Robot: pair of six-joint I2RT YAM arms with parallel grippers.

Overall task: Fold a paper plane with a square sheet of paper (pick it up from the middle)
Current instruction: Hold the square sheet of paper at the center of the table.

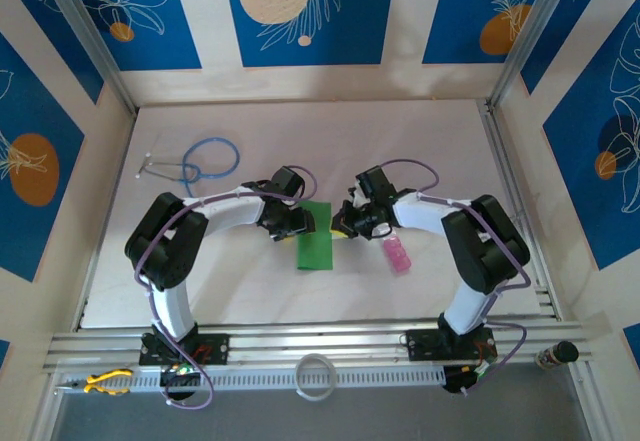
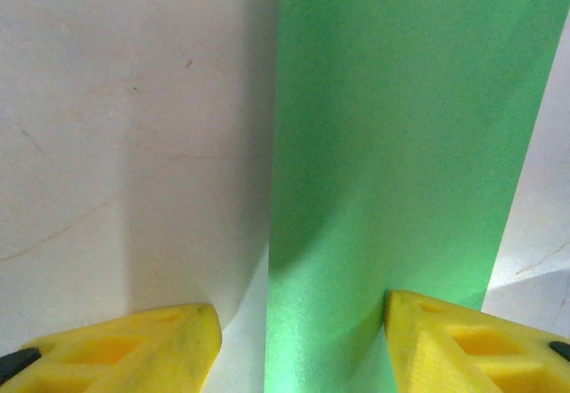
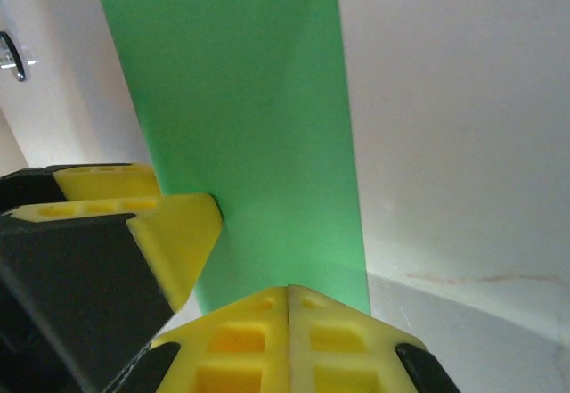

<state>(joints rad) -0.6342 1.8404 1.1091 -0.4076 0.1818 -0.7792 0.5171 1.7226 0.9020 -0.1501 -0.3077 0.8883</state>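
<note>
**Top view:** Your two arms meet over the middle of the tabletop. The square sheet of paper, already creased down to a narrow green strip, lies flat there. The left gripper stands at one long edge of the strip and the right gripper just off the other, facing each other across it. This stance looks meant to let one side steady the paper while the other works a fold. A pink bottle lies just below and to the right of the right gripper. A blue-tubed stethoscope sits well apart, beyond the left gripper.

**Left wrist view:** Your left gripper's yellow fingers are spread and hold nothing. The strip runs straight ahead from between them. One finger is over bare tabletop and the other over the paper near its far long edge, likely bracketing the strip to keep it from sliding.

**Right wrist view:** Your right gripper's fingers are pressed together with the seam closed, right at the near edge of the strip. You cannot tell whether the paper is caught between them. A finger of the left gripper sits just ahead of them and to one side, at the strip's edge. No pointed plane has formed yet, so most of the folding appears to remain.
</note>
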